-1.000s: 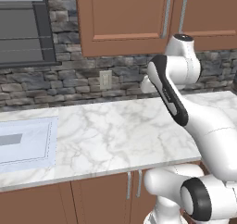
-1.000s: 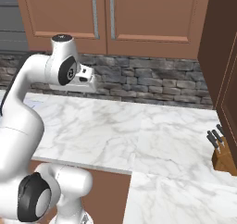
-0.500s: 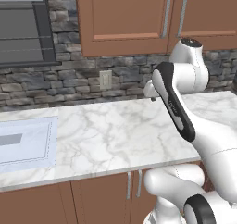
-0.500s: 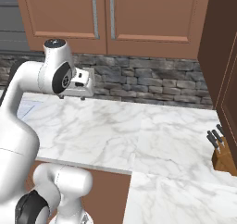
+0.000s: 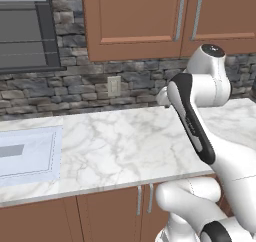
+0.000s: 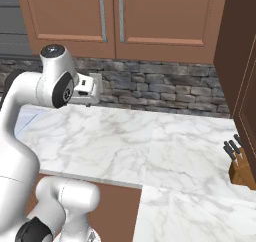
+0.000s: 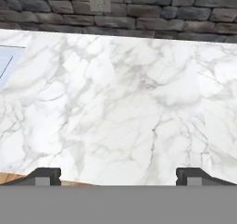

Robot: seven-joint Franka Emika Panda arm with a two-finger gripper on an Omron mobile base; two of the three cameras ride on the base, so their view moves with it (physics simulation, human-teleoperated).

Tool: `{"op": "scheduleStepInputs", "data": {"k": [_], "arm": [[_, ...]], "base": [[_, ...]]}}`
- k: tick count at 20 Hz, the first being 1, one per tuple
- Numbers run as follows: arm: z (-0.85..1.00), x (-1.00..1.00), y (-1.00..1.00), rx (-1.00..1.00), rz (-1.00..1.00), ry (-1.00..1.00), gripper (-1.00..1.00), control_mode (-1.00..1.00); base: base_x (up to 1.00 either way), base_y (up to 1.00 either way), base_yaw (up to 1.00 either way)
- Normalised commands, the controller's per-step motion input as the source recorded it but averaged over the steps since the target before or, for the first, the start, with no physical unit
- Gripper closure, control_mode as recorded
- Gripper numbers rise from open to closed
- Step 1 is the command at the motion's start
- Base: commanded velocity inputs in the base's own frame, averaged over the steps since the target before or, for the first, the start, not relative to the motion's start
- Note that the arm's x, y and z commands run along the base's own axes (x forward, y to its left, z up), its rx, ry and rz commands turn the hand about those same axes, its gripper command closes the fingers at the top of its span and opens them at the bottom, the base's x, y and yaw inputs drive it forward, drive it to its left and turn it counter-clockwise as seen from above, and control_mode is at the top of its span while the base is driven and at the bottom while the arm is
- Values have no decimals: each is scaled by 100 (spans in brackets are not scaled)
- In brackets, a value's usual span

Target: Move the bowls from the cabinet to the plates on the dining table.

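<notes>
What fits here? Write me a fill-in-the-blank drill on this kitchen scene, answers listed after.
1. Both doors of the cabinet are ____.
2. The claw has its jaws spread ____ over the marble counter.
3. The knife block stands at the counter's far ____ end in the right base view.
4. The wall behind the counter is made of ____.

Missing words: closed; open; right; stone

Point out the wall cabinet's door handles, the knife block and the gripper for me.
cabinet handles [image 6: 103,13]: right base view, on the left silver bar.
knife block [image 6: 242,172]: right base view, on its wooden body.
gripper [image 7: 118,176]: hand view, midway between the open fingertips.
</notes>
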Motion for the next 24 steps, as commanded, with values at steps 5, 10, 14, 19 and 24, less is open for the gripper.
{"op": "scheduleStepInputs", "data": {"k": [5, 10, 14, 19, 24], "arm": [[20, 0, 0, 0, 0, -1, -100, -100], [20, 0, 0, 0, 0, 0, -100, -100], [4, 0, 1, 0, 0, -2, -100, -100], [0, 0, 0, 0, 0, 0, -100, -100], [0, -22, 0, 0, 0, 0, -100, -100]], "base": [[0, 0, 0], [0, 0, 0], [0, 0, 0], [0, 0, 0], [0, 0, 0]]}}
